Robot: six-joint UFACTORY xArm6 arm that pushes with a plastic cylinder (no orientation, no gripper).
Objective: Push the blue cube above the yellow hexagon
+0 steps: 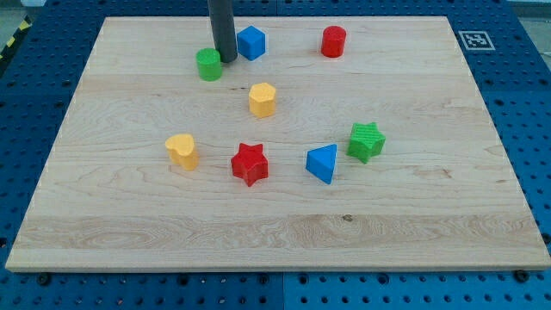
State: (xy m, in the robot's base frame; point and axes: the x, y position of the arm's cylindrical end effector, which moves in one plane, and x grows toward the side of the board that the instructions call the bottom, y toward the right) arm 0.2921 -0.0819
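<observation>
You've got the wooden board (284, 224) with the yellow hexagon (263, 99) mid-top. Blue cube (250, 42) already sits above it, slightly left. My tip (227, 58) (bare rod, no fingers) touches the cube's left side, green cylinder (208, 65) just left.

this looks like a robotics lab bench: a pale wooden board (275, 215) lies on a blue perforated table (516, 52) with a regular grid of holes, a black-and-white fiducial marker (474, 40) is stuck at the board's top right corner, and yellow-black hazard tape (13, 39) shows at the view's top left.
</observation>
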